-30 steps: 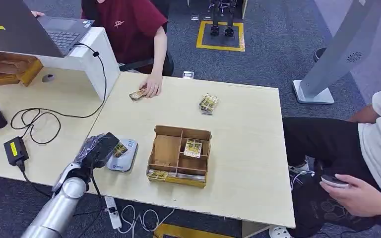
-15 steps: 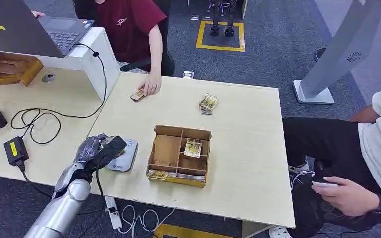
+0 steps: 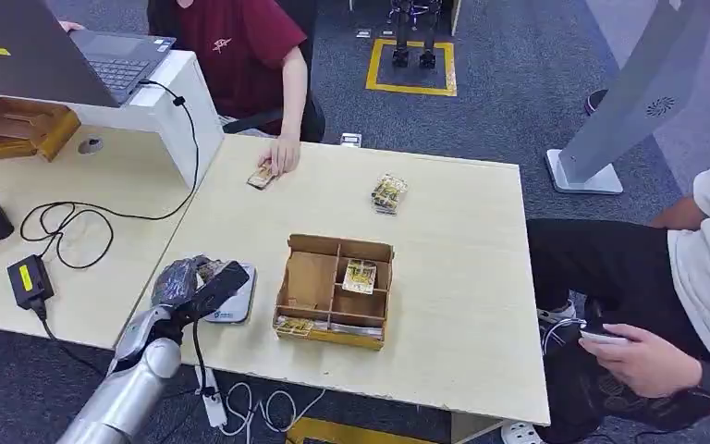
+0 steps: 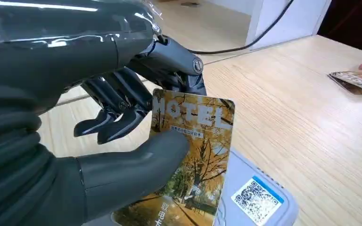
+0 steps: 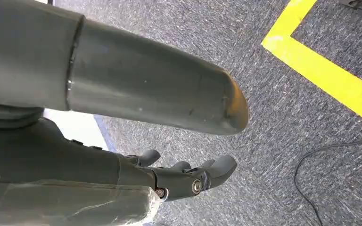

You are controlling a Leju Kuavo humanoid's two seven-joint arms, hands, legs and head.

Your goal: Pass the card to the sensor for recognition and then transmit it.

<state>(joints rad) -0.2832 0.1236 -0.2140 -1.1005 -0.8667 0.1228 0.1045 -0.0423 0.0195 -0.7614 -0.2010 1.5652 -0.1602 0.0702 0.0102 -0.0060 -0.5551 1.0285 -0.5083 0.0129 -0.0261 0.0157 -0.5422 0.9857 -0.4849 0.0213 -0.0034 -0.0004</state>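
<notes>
The left hand [image 4: 122, 141] pinched the card [image 4: 193, 155] just above the sensor [image 3: 231, 294]; the right wrist view showed the right hand's [image 5: 184, 176] fingers loosely apart, holding nothing.

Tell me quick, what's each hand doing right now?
Left hand: pinching the card above the sensor.
Right hand: holds nothing, fingers loosely curled.

A glossy printed finish is seen on the card [image 4: 193, 160]. The left hand [image 4: 99, 122] is formed of smooth dark plastic with a clear shiny film over its back. The sensor [image 4: 259, 200] is cased in matt grey plastic. The table [image 3: 444, 240] is faced with pale wood-grain laminate. The divided box [image 3: 335, 289] is made of brown cardboard. The floor [image 5: 311, 117] is covered in rough grey carpet.
</notes>
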